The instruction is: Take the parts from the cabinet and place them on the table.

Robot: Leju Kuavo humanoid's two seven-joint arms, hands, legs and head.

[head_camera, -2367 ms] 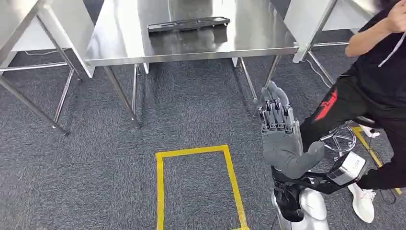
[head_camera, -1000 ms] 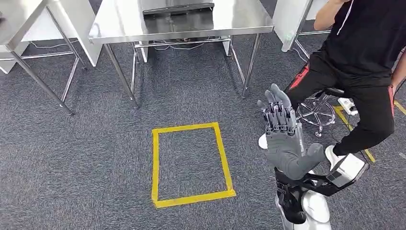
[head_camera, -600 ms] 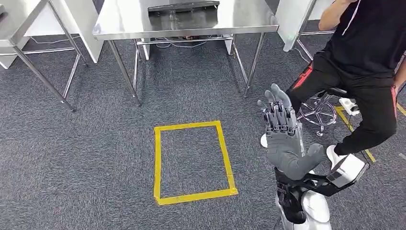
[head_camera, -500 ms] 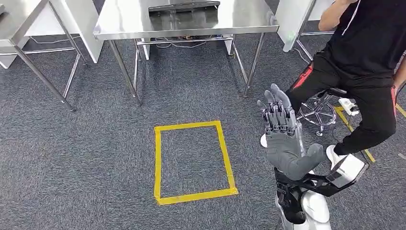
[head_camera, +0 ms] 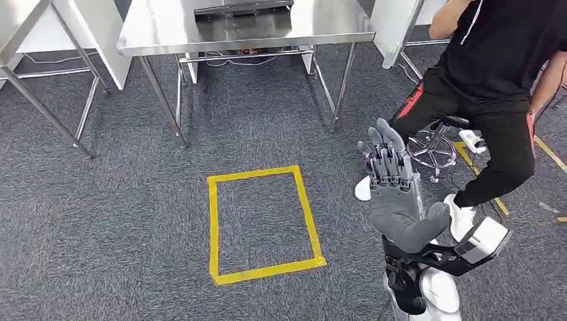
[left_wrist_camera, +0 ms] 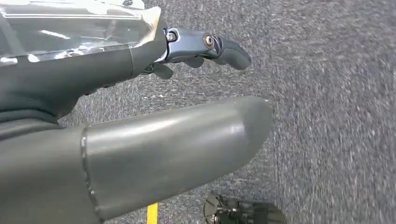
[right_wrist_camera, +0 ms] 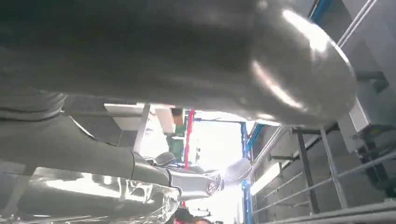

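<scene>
Shifted camera view: the whole scene has slid left and up against half a second ago, while the right hand [head_camera: 395,194] stays raised, fingers [head_camera: 382,155] straight, apart and empty. One dark part [head_camera: 243,8] lies on the steel counter [head_camera: 160,33]. One yellow tape rectangle [head_camera: 212,221] marks the carpet. One person [head_camera: 498,73] sits on a stool [head_camera: 434,144] beside the counter's right corner. Left hand [left_wrist_camera: 140,140] hangs over carpet, fingers uncurled, holding nothing.

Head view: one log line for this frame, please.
right hand: raised, fingers straight, holds nothing | black part: on steel table | person: seated at right | yellow floor box: below
</scene>
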